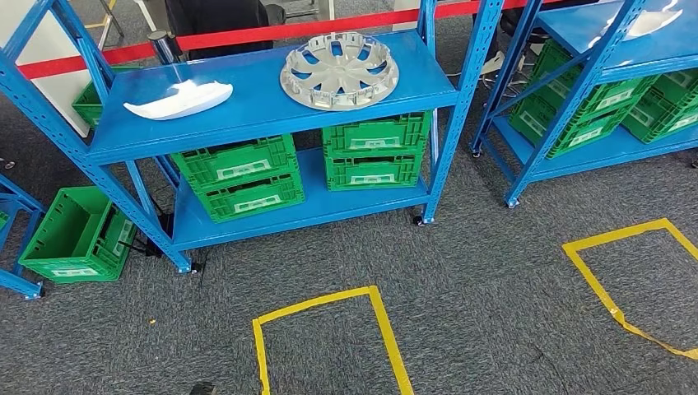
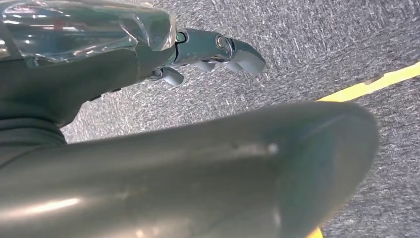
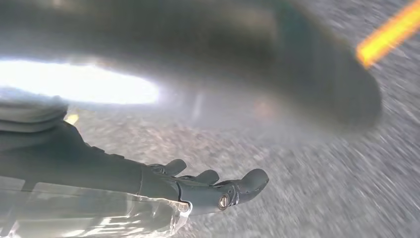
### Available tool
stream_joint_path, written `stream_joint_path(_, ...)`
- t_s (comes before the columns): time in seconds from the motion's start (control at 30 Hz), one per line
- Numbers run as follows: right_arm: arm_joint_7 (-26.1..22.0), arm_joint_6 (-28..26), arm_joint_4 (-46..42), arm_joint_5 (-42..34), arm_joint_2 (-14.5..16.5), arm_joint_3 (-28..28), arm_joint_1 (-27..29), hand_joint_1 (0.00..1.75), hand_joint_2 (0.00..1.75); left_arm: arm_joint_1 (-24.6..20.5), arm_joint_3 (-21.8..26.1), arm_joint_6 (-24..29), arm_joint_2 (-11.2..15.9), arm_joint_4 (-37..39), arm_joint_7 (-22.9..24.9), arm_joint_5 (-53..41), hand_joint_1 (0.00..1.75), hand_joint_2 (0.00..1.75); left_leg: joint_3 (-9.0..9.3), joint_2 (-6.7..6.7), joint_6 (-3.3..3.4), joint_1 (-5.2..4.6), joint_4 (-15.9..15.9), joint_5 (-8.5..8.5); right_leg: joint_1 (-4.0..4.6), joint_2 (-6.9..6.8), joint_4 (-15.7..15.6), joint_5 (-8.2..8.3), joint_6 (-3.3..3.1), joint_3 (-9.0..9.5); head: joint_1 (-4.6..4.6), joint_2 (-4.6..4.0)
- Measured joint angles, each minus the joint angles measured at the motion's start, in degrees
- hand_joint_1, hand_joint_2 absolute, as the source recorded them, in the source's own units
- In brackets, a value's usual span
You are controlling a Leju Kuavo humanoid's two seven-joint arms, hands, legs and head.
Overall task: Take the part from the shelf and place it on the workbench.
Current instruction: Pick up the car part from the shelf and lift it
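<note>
So the part I'm after: prob the silver wheel cover (image 1: 339,70), lying flat on the top board of the blue shelf (image 1: 263,111), right half, w/ nothing touching it. Left of it, well apart on the same board, there's a white molded trim piece (image 1: 179,99). Can't tell 100% which one counts as "the part" tbh.

Under that board, the lower level has green crates (image 1: 239,175) stacked in two piles, side by side. Another green crate (image 1: 72,234) sits tilted on the grey carpet by the shelf's left leg. A second blue rack (image 1: 593,99) stands off to the right, more green crates on it + a white piece up top. Red barrier tape (image 1: 272,31) runs behind the shelf.

Yellow tape squares (image 1: 329,329) are marked on the floor, one right in front of me.

My left hand (image 2: 208,54): fingers loosely spread, holding nothing, over carpet near a yellow line. Right hand (image 3: 208,186): same deal, fingers apart, empty, pic is blurry tho.
</note>
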Motion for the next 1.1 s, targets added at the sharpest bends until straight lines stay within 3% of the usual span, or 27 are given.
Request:
stream_joint_path(0.2,-3.2,0.5,-7.4,-2.1,-0.7,-4.1,0.8,0.00,1.75,-0.2,-2.2,0.2,0.3,0.5,-1.3,2.0,0.00,0.00,0.00,0.01,0.02,0.00,0.0,0.00,-0.01,0.01,0.0,0.01,0.01,-0.01,0.00,0.00)
stream_joint_path(0.5,-6.5,9.2,-22.5,-2.3,-0.5,-10.1,0.9,0.00,1.75,-0.8,-5.4,0.0,0.7,0.9,-2.9,3.9,0.00,0.00,0.01,-0.01,0.06,0.00,0.0,0.06,0.00,0.00,0.0,0.03,0.03,0.00,0.00,0.00)
stream_joint_path(0.77,-8.8,20.4,-37.3,-2.1,-0.1,-9.5,0.1,0.00,1.75,-1.9,-7.7,-0.8,1.1,0.9,-3.7,4.9,0.00,0.00,0.00,-0.02,0.09,-0.01,0.0,0.09,-0.01,0.00,0.0,0.05,0.06,0.01,0.00,0.00)
stream_joint_path(1.1,-11.6,34.8,-54.5,-2.0,0.3,-4.3,-1.9,0.00,1.75,-2.9,-10.4,-1.3,1.7,0.9,-4.9,5.7,0.00,0.00,-0.04,-0.03,0.11,-0.05,0.1,0.08,-0.11,0.00,0.0,0.08,0.10,-0.01,0.00,0.00)
